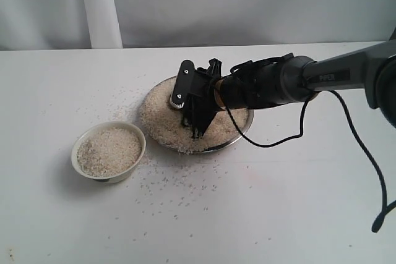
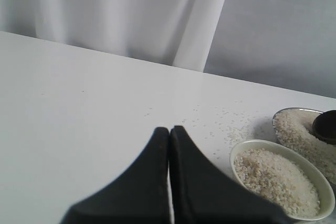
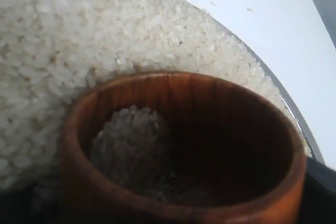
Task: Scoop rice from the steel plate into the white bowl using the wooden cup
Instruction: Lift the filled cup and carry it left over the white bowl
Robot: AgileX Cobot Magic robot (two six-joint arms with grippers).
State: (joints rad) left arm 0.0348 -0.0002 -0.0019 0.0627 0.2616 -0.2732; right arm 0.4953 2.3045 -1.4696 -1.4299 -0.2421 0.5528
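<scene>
Right jaws gripped wooden cup, which lay in rice on steel plate, centre frame; left jaws pressed together.

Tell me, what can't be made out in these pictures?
- Exterior view: the right end effector hides the wooden cup.
- Right wrist view: the cup's base is cut off by the frame edge; shadow obscures the rice inside.
- Left wrist view: the steel plate is cut off by the edge.

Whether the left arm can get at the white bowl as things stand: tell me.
Probably yes. The left tool, shut, hangs over bare table beside the white bowl, only loose rice grains between. The right tool holds the wooden cup in the steel plate, off that path.
</scene>
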